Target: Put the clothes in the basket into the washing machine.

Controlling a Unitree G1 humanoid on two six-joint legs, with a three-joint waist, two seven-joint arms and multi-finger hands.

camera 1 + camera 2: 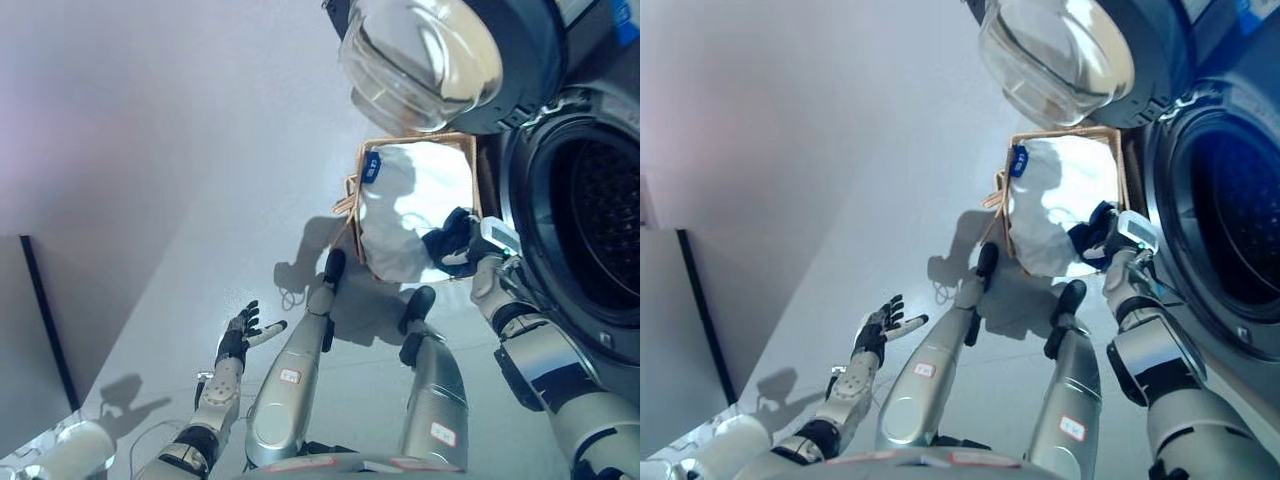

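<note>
A wicker basket stands on the floor beside the washing machine. It is filled with white cloth that has a blue label near its top left corner. My right hand rests at the basket's near right edge, its fingers spread at a navy cloth on the white cloth. The machine's round door is swung open above the basket, and the dark drum shows at the right. My left hand hangs open at the lower left, fingers spread, holding nothing.
A pale wall runs along the left, with a dark vertical edge at the lower left. The grey floor stretches between the wall and the basket.
</note>
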